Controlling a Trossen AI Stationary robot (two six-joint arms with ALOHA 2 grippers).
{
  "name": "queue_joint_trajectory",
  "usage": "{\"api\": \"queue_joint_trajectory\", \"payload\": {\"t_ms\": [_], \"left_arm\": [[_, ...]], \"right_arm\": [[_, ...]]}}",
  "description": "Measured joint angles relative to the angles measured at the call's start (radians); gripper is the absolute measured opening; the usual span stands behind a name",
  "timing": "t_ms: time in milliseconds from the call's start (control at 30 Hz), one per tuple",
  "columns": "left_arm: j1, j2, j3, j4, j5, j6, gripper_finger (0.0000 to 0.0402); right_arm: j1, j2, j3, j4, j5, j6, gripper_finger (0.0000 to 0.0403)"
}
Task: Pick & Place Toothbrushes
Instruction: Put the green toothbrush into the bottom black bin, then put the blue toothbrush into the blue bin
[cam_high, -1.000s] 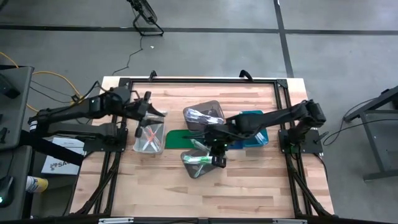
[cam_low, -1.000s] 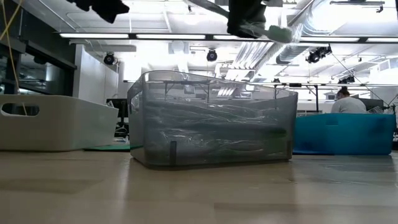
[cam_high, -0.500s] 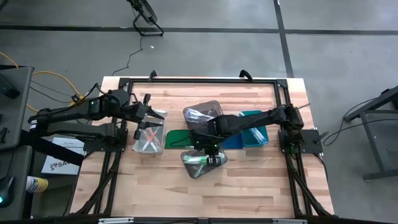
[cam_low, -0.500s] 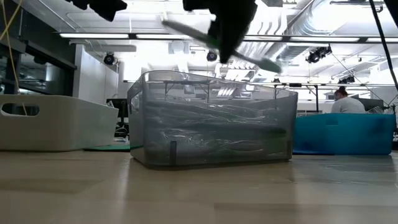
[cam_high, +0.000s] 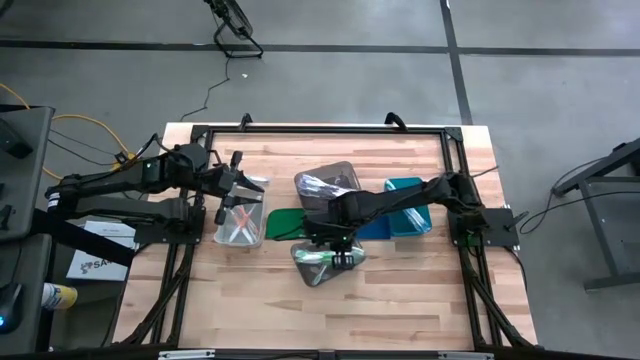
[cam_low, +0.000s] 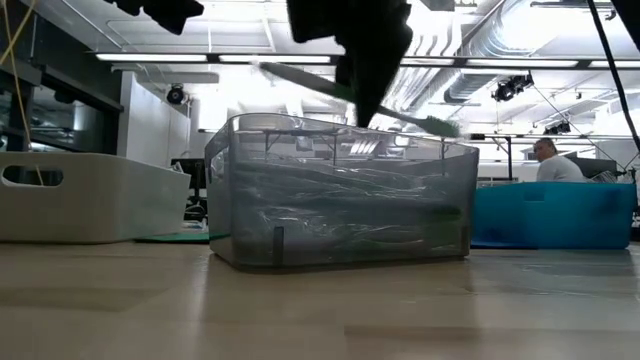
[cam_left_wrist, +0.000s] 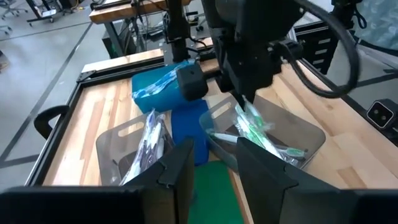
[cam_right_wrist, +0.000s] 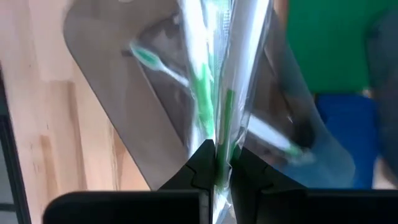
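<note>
My right gripper (cam_high: 341, 250) hangs over the near grey bin (cam_high: 309, 271) and is shut on a green toothbrush in a clear wrapper (cam_low: 405, 113). In the low view this gripper (cam_low: 358, 75) comes in from above, just over the bin's rim (cam_low: 300, 125). Several more green toothbrushes (cam_right_wrist: 152, 62) lie in that bin. My left gripper (cam_high: 238, 186) waits open over the far end of the clear bin (cam_high: 241, 236), which holds red and white toothbrushes (cam_high: 240, 214). The left wrist view looks past its open fingers (cam_left_wrist: 214, 171) at the right gripper (cam_left_wrist: 249, 62). My right gripper pinches the wrapped green toothbrush near its middle (cam_right_wrist: 217, 127) between the two fingers, from above, pointing down. The fingers lie across it. It is lifted clear and tilted, with its green head (cam_low: 441, 125) lower, just above the bin's rim.
A second grey bin (cam_high: 328, 183) with wrapped toothbrushes stands toward the far side. A teal bin (cam_high: 410, 218) sits to the right, with a green mat (cam_high: 285, 222) and a blue mat (cam_high: 372, 228) between the bins. A person (cam_low: 548, 160) sits in the room behind.
My right gripper has come down over the near grey bin and shifted slightly toward the table's left. The held toothbrush has sunk with it and tipped, its green head now close above the bin's rim. The gripper has stayed shut on it.
</note>
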Motion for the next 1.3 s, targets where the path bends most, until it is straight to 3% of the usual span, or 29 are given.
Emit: {"api": "queue_joint_trajectory", "payload": {"t_ms": [700,1300], "left_arm": [[0.000,0.001,0.000,-0.003,0.001,-0.001,0.0115],[0.000,0.001,0.000,-0.002,-0.006,-0.001,0.0115]], "right_arm": [[0.026,0.079,-0.001,0.024,-0.046,-0.032,0.0027],[0.039,0.046,-0.001,-0.037,-0.055,0.057,0.0187]]}}
